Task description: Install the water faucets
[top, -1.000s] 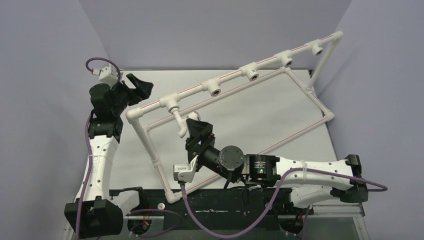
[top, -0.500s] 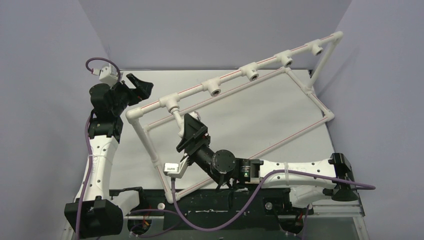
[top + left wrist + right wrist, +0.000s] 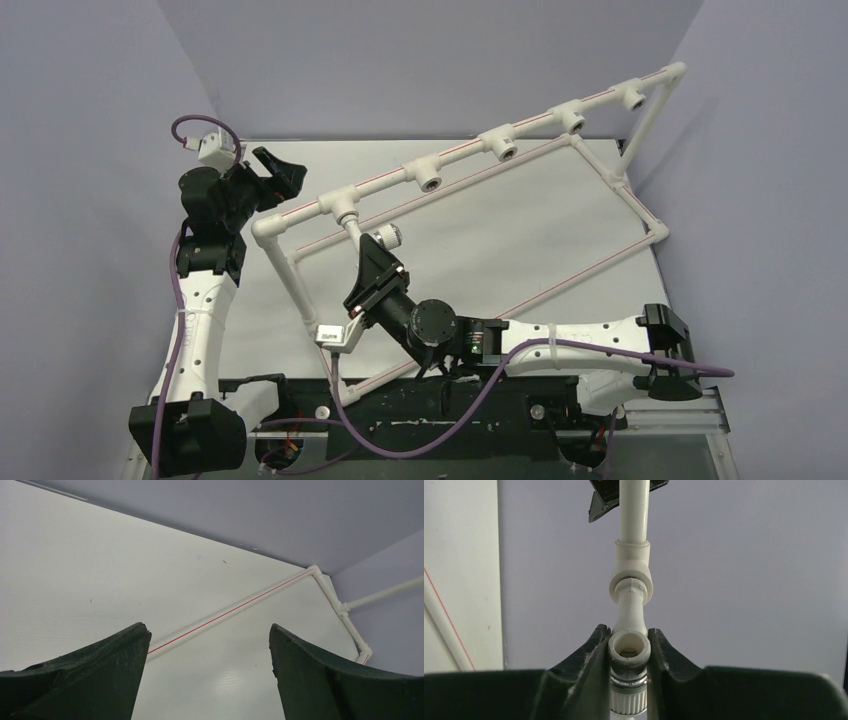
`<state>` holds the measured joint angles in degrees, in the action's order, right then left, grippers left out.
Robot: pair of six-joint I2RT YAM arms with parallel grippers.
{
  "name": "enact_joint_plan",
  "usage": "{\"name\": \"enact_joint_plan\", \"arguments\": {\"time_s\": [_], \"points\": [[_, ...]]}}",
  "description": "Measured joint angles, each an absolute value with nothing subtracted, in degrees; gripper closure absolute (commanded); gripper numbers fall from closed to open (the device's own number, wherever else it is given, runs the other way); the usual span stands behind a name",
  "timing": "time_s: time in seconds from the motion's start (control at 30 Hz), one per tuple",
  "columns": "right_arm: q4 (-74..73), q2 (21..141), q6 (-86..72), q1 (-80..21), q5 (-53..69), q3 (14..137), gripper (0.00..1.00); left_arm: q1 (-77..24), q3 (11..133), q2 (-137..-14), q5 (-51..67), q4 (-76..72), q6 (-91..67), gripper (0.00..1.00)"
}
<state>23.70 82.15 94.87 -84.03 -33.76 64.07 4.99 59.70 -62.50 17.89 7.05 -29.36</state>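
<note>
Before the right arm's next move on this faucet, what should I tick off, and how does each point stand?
1. Right gripper shut on the faucet: ok, the fingers press both its sides.
2. Faucet joined to the tee socket: ok.
3. Thread fully home: cannot tell.
4. Faucet in line with the socket: ok in the right wrist view.
5. Left gripper bracing the pipe frame: not ok, it is open and holds nothing.
</note>
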Motion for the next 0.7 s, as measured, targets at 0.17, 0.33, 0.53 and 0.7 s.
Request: {"name": "enact_joint_plan", "arguments": {"time_s": [0.17, 0.33, 0.53, 0.7], "points": [[26.17, 83.11, 94.04, -84.09, -34.63, 64.10, 1.00, 4.97, 59.70, -62.57, 17.89, 7.05, -29.36, 0.13], [31.11, 84.49, 88.05, -84.49, -35.90, 63.90, 1.00, 4.99, 59.70, -62.59, 17.89, 7.05, -29.36, 0.13], [40.69, 86.13, 74.98, -84.82, -37.95, 62.83, 1.00, 4.99, 59.70, -62.59, 17.89, 7.05, -29.39, 0.13], [44.49, 86.59, 61.93, -84.82, -39.64, 62.78, 1.00, 4.99, 59.70, -62.61, 17.91, 7.05, -29.39, 0.13]]}}
